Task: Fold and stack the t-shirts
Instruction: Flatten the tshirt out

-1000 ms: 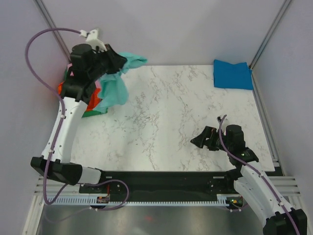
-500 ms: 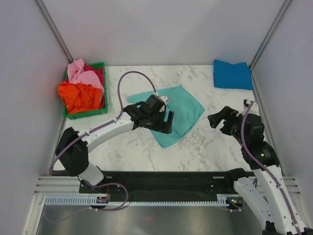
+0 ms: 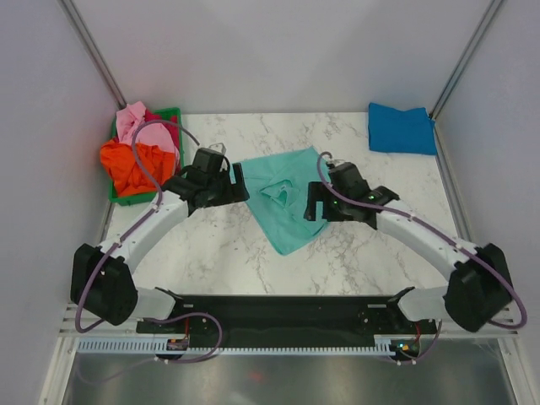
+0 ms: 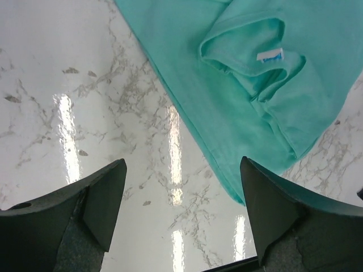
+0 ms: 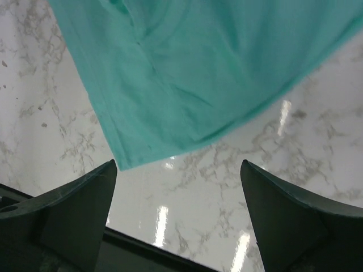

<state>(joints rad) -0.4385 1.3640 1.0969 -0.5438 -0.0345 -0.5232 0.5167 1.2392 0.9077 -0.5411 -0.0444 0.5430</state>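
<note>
Top view first: high up and behind the arms, looking down and forward, with the bases at 6 o'clock and the whole marble table [image 3: 253,245] in frame out to the walls at 12. Over to the left wrist camera, close above the surface, peering down through the left gripper [image 4: 181,209]. Its parted fingers fill 7 and 5 o'clock, and the mint-teal t-shirt [image 4: 255,85] shows its collar and label at 1 o'clock. The right wrist camera sits just as close, looking down through the right gripper [image 5: 178,215], with a corner of the same shirt spread across 12 o'clock. All three views share that shirt and the marble beside it.
</note>
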